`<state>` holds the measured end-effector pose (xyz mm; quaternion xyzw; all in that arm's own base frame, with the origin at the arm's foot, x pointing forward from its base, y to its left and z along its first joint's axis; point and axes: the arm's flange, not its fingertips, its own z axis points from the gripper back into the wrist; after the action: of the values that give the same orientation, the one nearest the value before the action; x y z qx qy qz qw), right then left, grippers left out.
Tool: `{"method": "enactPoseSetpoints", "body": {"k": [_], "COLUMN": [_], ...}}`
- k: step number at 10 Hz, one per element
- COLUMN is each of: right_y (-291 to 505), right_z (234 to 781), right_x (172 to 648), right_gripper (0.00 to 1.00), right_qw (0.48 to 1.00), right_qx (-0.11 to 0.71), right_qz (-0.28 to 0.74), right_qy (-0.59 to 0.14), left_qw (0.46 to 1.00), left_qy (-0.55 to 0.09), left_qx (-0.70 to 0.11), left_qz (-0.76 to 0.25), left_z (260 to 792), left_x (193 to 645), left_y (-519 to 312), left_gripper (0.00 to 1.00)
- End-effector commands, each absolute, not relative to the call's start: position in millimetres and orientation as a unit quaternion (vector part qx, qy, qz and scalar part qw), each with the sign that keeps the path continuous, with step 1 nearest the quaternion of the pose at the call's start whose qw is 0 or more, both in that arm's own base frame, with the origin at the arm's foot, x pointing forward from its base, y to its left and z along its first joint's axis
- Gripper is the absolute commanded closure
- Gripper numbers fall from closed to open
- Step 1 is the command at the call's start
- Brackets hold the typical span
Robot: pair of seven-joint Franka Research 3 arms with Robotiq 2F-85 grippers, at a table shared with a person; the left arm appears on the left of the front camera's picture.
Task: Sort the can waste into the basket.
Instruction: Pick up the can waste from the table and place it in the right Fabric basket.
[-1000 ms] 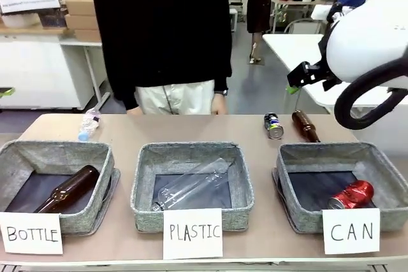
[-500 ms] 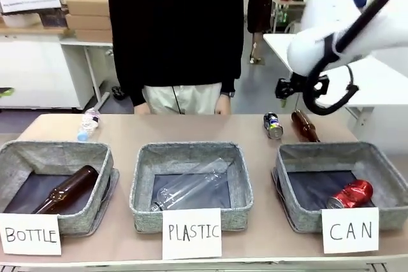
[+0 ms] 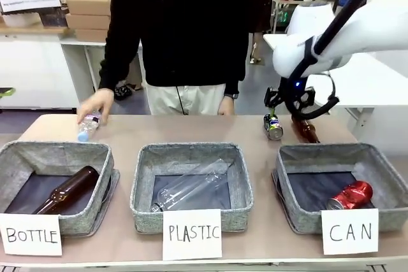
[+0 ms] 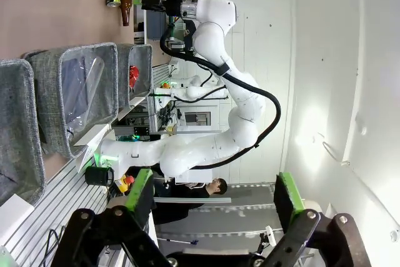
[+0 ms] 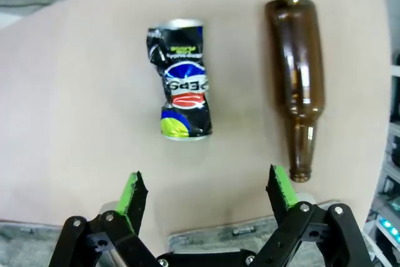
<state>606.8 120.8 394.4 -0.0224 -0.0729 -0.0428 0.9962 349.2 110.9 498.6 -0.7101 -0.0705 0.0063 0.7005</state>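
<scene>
Above the counter's (image 3: pixel 191 128) far right, the right end effector (image 5: pixel 206 192) has descended, hovering open over the blue can (image 5: pixel 180 79), nearing a grasp for the basket (image 3: pixel 382 164).

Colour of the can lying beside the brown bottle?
Dark blue can, red-white logo, yellow patch; clearest in the right wrist view.

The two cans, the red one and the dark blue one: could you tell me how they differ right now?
The red can lies inside the CAN basket; the blue can lies on the bare table beside a brown bottle. The open right tool hovers over the blue can, not the red. Both are dented and lie on their sides.
</scene>
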Motion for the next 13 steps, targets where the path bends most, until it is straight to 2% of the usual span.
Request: {"method": "enactPoseSetpoints", "body": {"k": [1, 2, 5, 7, 10, 11, 12, 13], "right_y": [122.7, 119.2, 116.8, 112.7, 114.7, 115.3, 117.0, 117.7], "right_z": [363.9, 355.1, 327.1, 315.5, 309.4, 307.3, 304.1, 303.5], "right_x": [641.1, 651.7, 672.3, 676.4, 677.0, 677.1, 675.6, 675.2], "right_gripper": [0.00, 0.00, 0.00, 0.00, 0.00, 0.60, 0.60, 1.00], "right_qw": [0.999, 0.997, 1.000, 0.999, 0.999, 0.999, 0.999, 0.999], "right_qx": [-0.012, -0.021, -0.014, 0.001, -0.021, -0.020, -0.023, -0.019], "right_qz": [-0.038, -0.051, -0.027, -0.026, -0.038, -0.031, -0.027, -0.023], "right_qy": [-0.032, -0.045, 0.006, 0.020, 0.016, 0.019, 0.025, 0.029], "left_qw": [0.696, 0.696, 0.696, 0.696, 0.696, 0.696, 0.696, 0.696], "left_qy": [-0.072, -0.072, -0.072, -0.072, -0.072, -0.072, -0.072, -0.072], "left_qx": [-0.715, -0.715, -0.715, -0.715, -0.715, -0.715, -0.715, -0.715], "left_qz": [0.014, 0.014, 0.014, 0.014, 0.014, 0.014, 0.014, 0.014], "left_z": [503.2, 503.2, 503.2, 503.2, 503.2, 503.2, 503.2, 503.2], "left_x": [349.2, 349.2, 349.2, 349.2, 349.2, 349.2, 349.2, 349.2], "left_y": [109.2, 109.2, 109.2, 109.2, 109.2, 109.2, 109.2, 109.2], "left_gripper": [0.00, 0.00, 0.00, 0.00, 0.00, 0.00, 0.00, 0.00]}}
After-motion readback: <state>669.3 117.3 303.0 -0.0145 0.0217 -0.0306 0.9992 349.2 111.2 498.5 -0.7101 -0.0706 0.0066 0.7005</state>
